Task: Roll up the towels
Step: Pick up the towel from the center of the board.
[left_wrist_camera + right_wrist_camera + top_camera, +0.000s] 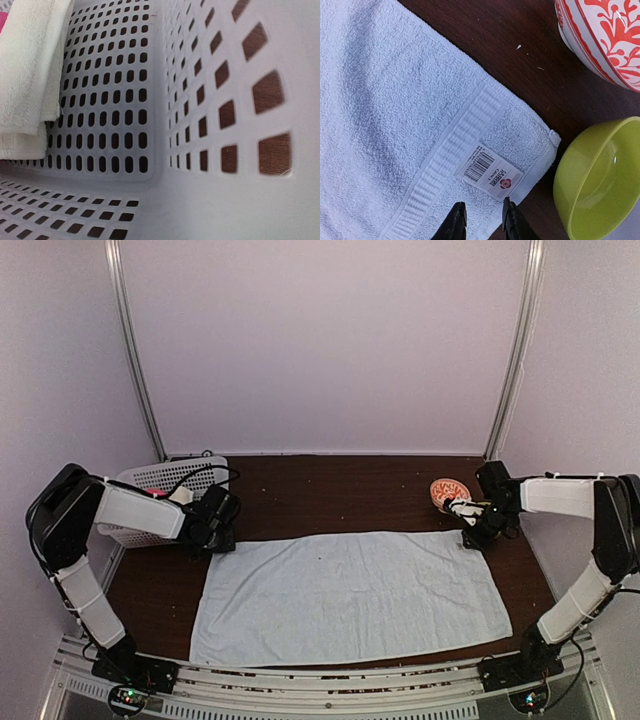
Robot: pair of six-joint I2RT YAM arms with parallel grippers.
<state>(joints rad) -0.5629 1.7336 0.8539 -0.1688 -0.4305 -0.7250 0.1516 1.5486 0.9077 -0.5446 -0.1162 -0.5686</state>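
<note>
One blue towel (pixel 350 590), one cream towel (pixel 25 75), red bowl (pixel 605 35), green bowl (pixel 595 185).

Overhead rear view; 2 close wrist views: basket (pixel 160 195), towel (pixel 395 100).

The left arm (pixel 140 510) and right arm (pixel 560 497) are made of white shells (pixel 575 612) joined by black joints (pixel 62 515). Black cables (pixel 200 476) are looped behind the left jaws. The right gripper (pixel 482 224) is tipped with black fingers (pixel 456 224).

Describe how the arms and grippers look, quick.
Both alike: left arm and right arm have white link covers and black joint housings. A thin black cable loops at the left wrist. The right gripper has black, tapered jaws.
</note>
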